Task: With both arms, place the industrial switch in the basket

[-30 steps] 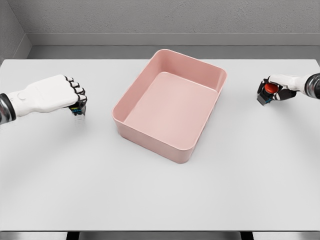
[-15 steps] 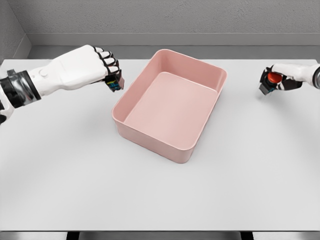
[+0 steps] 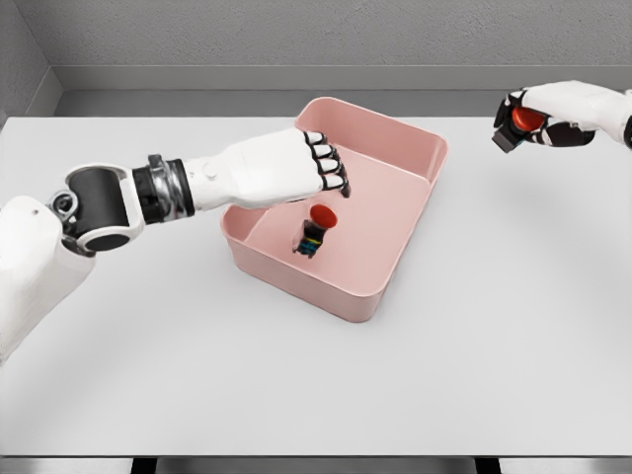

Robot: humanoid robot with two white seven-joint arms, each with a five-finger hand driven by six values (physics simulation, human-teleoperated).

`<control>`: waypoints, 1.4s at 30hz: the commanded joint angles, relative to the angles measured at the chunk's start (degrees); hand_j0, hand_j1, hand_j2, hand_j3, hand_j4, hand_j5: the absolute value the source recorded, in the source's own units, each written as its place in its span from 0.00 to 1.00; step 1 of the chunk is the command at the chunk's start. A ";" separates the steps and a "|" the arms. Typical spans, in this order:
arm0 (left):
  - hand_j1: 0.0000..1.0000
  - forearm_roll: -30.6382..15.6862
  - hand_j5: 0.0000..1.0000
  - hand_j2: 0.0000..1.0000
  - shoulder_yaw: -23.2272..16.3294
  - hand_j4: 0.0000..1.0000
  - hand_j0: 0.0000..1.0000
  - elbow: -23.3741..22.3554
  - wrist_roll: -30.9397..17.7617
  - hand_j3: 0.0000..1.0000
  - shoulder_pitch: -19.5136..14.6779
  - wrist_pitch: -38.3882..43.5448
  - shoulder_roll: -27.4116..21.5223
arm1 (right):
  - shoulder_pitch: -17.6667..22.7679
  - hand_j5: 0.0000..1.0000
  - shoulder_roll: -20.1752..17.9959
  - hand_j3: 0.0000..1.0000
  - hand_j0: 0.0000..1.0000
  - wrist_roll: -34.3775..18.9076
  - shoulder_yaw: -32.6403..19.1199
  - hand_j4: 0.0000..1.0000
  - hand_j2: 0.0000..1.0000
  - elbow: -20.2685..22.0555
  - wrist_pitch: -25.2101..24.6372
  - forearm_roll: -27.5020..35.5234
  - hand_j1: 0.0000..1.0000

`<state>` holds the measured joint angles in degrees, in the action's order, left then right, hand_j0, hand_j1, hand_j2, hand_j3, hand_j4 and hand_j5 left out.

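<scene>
A pink basket (image 3: 410, 138) stands in the middle of the white table. My left hand (image 3: 321, 173) hangs over its left part with the fingers loosened and nothing in them. Just below it a small dark switch with a red button (image 3: 315, 231) is inside the basket, apart from the fingers; whether it rests on the floor I cannot tell. At the upper right, my right hand (image 3: 528, 117) is raised above the table and is shut on a second dark switch with a red button (image 3: 514, 122).
The white table (image 3: 316, 385) extends wide around the basket. A grey wall and floor strip run behind its far edge.
My left hand moved right over the basket and let go of its switch, which is now inside the basket. My right hand rose and shifted slightly left with its switch.
</scene>
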<state>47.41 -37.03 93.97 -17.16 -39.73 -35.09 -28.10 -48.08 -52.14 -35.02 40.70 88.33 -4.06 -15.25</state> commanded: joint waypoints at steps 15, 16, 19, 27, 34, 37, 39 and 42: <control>1.00 -16.21 1.00 1.00 11.54 1.00 1.00 1.13 0.54 1.00 7.64 0.09 -21.90 | -2.02 0.46 7.49 0.46 0.46 0.02 4.74 0.46 0.46 10.64 -0.15 -0.04 0.46; 1.00 -16.47 1.00 1.00 12.86 1.00 1.00 1.04 0.46 1.00 9.14 0.09 -22.96 | -2.64 0.46 8.63 0.46 0.46 0.02 5.71 0.46 0.46 10.55 -0.24 -0.04 0.46; 1.00 -17.96 1.00 1.00 16.28 1.00 1.00 0.43 0.54 1.00 12.74 0.09 -25.86 | -3.69 0.46 13.91 0.46 0.46 0.02 8.96 0.46 0.46 8.97 -0.51 -0.13 0.46; 1.00 -19.11 1.00 1.00 17.78 1.00 1.00 -1.77 0.54 1.00 14.06 0.09 -26.21 | -6.50 1.00 16.90 1.00 1.00 0.02 11.60 1.00 1.00 6.24 -2.26 -0.30 1.00; 1.00 -19.90 1.00 1.00 17.69 1.00 1.00 -1.86 0.54 1.00 14.50 0.09 -26.21 | 7.99 1.00 2.40 1.00 1.00 0.02 -15.82 1.00 1.00 6.33 11.00 -0.04 1.00; 1.00 -20.25 1.00 1.00 17.69 1.00 1.00 -1.95 0.37 1.00 14.59 0.09 -26.48 | 15.99 1.00 -1.03 1.00 1.00 0.02 -24.52 1.00 1.00 6.06 18.21 0.14 1.00; 1.00 -20.34 1.00 1.00 17.69 1.00 1.00 -2.39 0.46 1.00 15.64 0.09 -27.01 | 20.04 1.00 -2.18 1.00 1.00 0.02 -26.55 1.00 1.00 6.15 21.20 0.14 1.00; 1.00 -20.43 1.00 1.00 17.78 1.00 1.00 -2.65 0.46 1.00 15.91 0.09 -27.18 | 23.90 1.00 -2.18 1.00 1.00 0.02 -26.28 1.00 1.00 6.68 24.10 0.22 1.00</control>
<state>27.44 -19.30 91.51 -16.72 -23.73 -35.09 -55.03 -23.64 -53.53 -35.03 15.99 94.73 17.59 -15.28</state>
